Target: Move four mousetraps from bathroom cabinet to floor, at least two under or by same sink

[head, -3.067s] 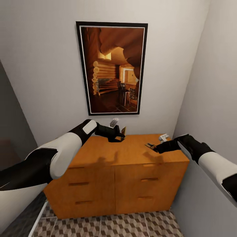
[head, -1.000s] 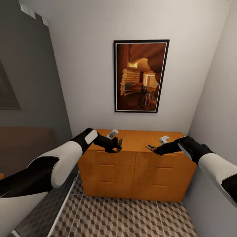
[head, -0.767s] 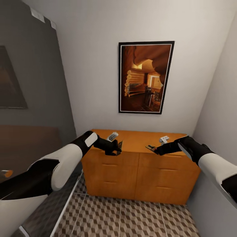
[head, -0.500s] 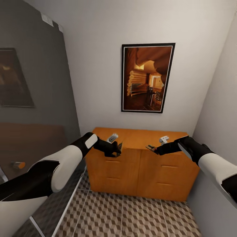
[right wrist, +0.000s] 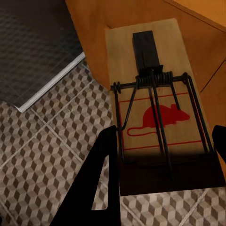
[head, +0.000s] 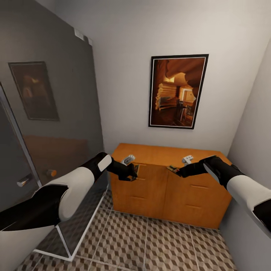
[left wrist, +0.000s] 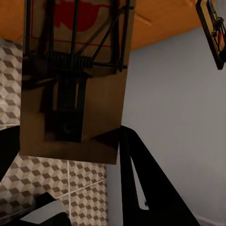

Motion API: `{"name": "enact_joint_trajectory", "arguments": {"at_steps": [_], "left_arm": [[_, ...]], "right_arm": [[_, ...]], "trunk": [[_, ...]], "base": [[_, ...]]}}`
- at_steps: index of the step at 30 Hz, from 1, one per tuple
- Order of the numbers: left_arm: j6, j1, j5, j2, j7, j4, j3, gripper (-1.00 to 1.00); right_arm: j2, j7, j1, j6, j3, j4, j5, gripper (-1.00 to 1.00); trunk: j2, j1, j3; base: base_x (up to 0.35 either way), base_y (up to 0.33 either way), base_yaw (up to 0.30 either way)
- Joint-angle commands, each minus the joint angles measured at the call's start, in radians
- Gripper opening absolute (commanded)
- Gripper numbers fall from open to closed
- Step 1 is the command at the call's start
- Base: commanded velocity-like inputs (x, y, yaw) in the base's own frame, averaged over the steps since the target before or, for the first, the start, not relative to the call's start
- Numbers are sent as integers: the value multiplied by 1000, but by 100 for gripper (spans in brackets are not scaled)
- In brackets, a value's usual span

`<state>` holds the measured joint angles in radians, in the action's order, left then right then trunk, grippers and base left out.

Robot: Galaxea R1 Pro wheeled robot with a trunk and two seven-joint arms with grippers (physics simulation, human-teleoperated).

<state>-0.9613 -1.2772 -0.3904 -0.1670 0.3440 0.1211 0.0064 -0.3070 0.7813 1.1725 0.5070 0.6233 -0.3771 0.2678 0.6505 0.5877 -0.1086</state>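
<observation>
Carrying a mousetrap in each hand, the robot faces the cabinet (head: 169, 180) across the cube-patterned bathroom floor (head: 158, 244). At left stands a glass shower panel (head: 49, 124). The left hand (head: 131, 171) grips a brown mousetrap (left wrist: 70, 80); no mousetraps lie on the cabinet top. The right hand (head: 176, 170) is clenched on a red-printed mousetrap (right wrist: 157, 113). The carry-away step looks to be in hand. Next comes finding the sink and lowering both traps onto the tiles beside it.
</observation>
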Motion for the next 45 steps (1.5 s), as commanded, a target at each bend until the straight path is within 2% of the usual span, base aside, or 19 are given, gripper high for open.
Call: {"name": "enact_joint_trajectory", "arguments": {"at_steps": [1,9,26,34,45], "left_arm": [[-1,-1,5,0,3,0,0,-100],[4,-1,5,0,3,0,0,-100],[3,16,7,0,5,-4,0,-100],[2,19,7,1,6,-5,0,-100],[3,21,7,1,6,-7,0,-100]], "right_arm": [[-1,0,1,8,6,-2,11,-100],[-1,0,1,7,6,4,13,-100],[-1,0,1,6,6,7,11,-100],[-1,0,1,7,6,7,11,-100],[-1,0,1,7,7,7,11,-100]], "trunk": [[1,0,-1],[1,0,2],[1,0,17],[1,0,23],[1,0,24]], "base": [[-53,1,110],[-162,0,77],[-286,0,214],[-53,0,211],[-4,0,27]]}}
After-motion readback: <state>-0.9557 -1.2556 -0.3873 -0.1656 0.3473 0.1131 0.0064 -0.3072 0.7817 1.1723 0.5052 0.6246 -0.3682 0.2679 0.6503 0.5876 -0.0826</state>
